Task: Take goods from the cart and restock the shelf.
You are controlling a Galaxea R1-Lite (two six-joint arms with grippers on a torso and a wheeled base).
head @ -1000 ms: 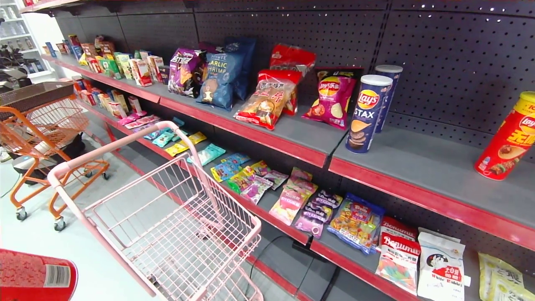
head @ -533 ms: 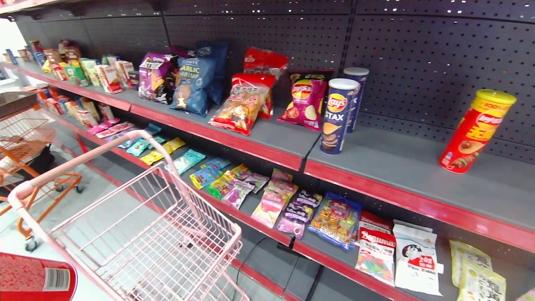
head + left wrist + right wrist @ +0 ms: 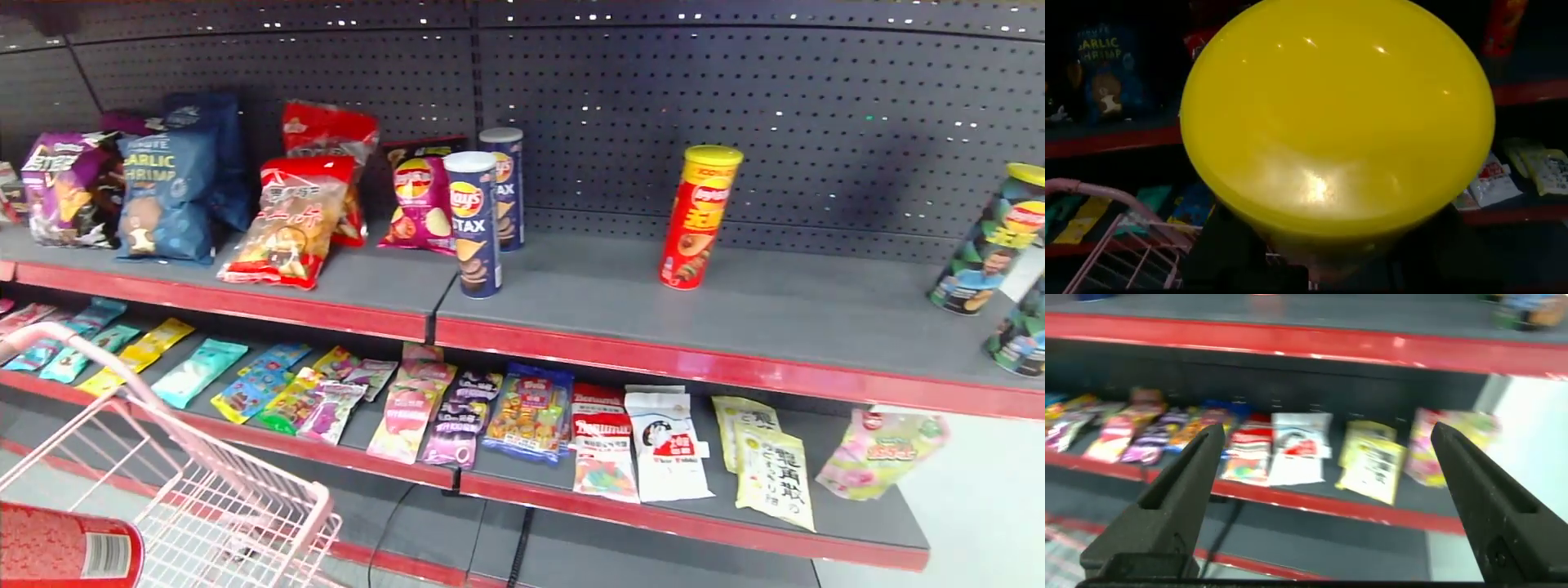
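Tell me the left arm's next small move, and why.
Probably raise the held red can toward the upper shelf, into the bare stretch beside the standing red can. The held one sits low by the pink cart, and its yellow lid matches that one's.

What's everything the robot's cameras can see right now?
Chip bags: several; purple, blue, red, magenta; left of the upper shelf.
Blue cans: two; blue; upright, mid upper shelf.
Shelved red can: one; red, yellow lid; upright, apart right of the blue cans.
Patterned cans: two; dark green; upper shelf's right end.
Sweet packets: many; mixed colours; lying on the lower shelf.
Cart: one; pink wire; low left before the shelves.
Held can: one; red, yellow lid; gripped beside the cart.
Left gripper: one; dark; shut on the held can.
Right gripper: one; black; open, facing the lower shelf.
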